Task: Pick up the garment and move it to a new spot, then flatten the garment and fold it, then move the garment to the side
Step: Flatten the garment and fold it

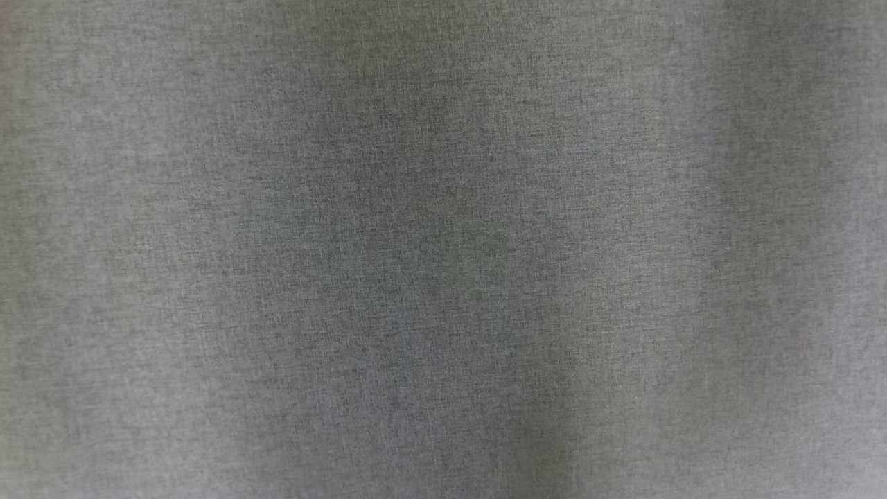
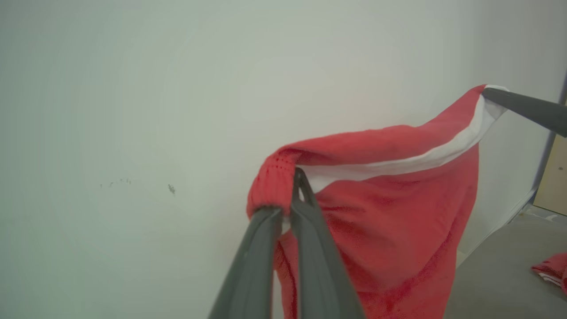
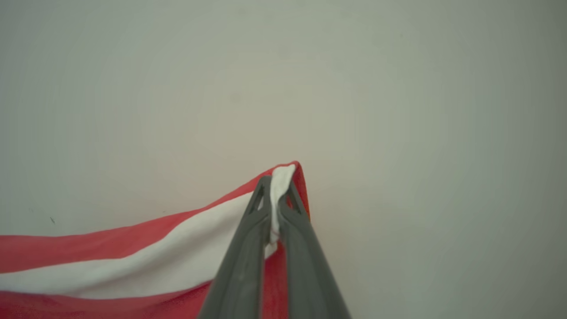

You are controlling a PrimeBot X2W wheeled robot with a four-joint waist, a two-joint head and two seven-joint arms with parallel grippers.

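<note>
L gripper (image 2: pixel 288 195) & R gripper (image 3: pixel 277 187) pinched tight on garment (image 2: pixel 390 212) top edge, held apart so it hangs spread, prob for laying flat.

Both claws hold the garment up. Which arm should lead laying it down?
Right, probably: the right claw pinches the garment corner nearer the grey table; the left claw grips the far end.

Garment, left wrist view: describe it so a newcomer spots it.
Against the pale wall, the garment hangs in mid-air, stretched between the left hand, shut on its ribbed edge, and the right hand, pinching a corner. It is red with a white band, and, unlike the small red piece lying on the grey surface, it is lifted.
</note>
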